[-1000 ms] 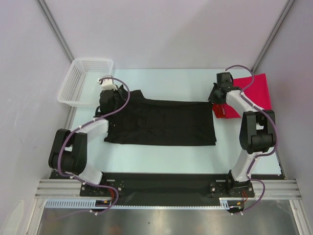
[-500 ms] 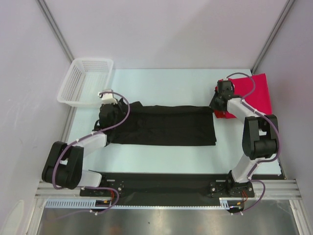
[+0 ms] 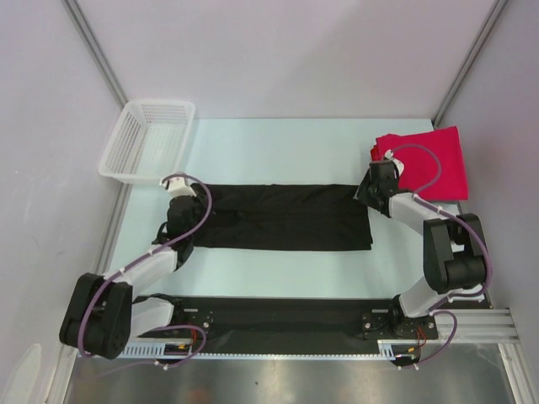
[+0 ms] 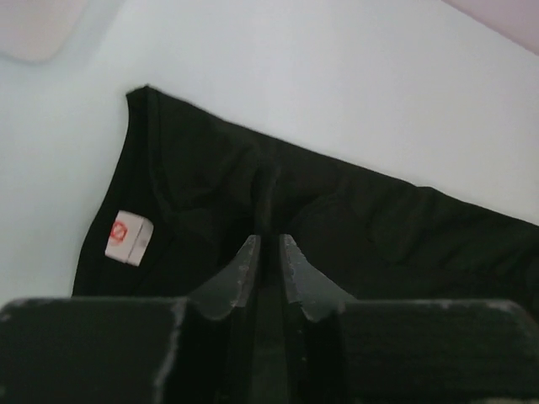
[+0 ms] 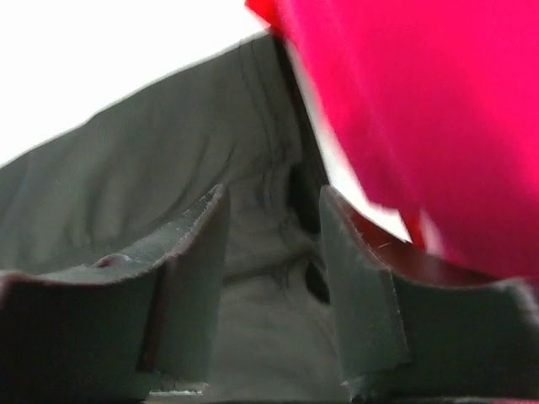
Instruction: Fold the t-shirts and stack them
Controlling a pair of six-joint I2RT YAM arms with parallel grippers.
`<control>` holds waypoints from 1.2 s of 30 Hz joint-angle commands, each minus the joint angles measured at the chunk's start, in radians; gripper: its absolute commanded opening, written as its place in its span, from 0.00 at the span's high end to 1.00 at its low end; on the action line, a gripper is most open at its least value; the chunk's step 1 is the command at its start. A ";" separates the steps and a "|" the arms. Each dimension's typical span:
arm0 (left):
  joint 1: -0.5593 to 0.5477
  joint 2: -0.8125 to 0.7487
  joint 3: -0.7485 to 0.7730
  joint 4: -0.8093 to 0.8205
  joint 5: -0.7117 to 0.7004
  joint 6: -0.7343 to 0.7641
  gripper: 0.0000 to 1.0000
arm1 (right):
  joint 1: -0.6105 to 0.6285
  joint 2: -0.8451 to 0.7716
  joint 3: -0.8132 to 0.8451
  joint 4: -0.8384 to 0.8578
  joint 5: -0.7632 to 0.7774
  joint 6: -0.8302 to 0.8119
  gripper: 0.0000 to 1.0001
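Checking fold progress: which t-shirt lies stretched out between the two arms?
The black t-shirt, laid out as a long flat band; the red t-shirts sit piled apart, at the far right.

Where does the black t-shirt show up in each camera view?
Top external: the black t-shirt lies as a wide band across the middle of the table.
Left wrist: it fills the lower frame ahead of the jaws, white label at left.
Right wrist: grey-looking cloth beyond the jaws, centre and left.
Shared landmark: the red t-shirts at its right end, in top and right wrist views only.
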 commanded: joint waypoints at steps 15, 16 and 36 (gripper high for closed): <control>0.005 -0.232 0.052 -0.377 -0.092 -0.209 0.33 | 0.276 -0.083 -0.010 0.246 -0.156 0.099 0.54; 0.008 -0.206 0.107 -0.388 -0.081 -0.208 0.33 | 0.290 -0.057 0.010 0.258 -0.198 0.111 0.55; 0.128 0.528 0.618 -0.652 0.151 -0.232 0.43 | 0.465 0.722 0.689 0.469 -0.786 0.377 0.51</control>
